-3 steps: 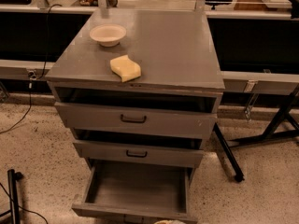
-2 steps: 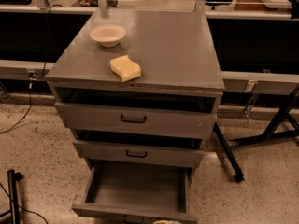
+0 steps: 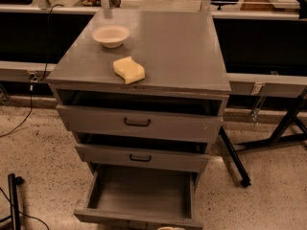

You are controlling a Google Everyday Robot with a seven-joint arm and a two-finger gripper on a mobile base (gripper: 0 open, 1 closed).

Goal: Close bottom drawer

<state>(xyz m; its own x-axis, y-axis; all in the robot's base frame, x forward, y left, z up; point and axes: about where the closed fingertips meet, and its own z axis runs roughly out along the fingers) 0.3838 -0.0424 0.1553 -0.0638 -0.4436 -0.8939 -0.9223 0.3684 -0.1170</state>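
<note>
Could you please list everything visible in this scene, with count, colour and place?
cabinet: one, grey, centre
bowl: one, off-white, back left of cabinet top
sponge: one, yellow, near the top's front edge
top drawer: one, grey, slightly open
middle drawer: one, grey, slightly open
bottom drawer: one, grey, pulled far out, nothing inside
stand legs: black, right of cabinet
cable: one, black, on the floor at left
gripper: none clearly in view; a pale sliver at the bottom edge cannot be identified
</note>
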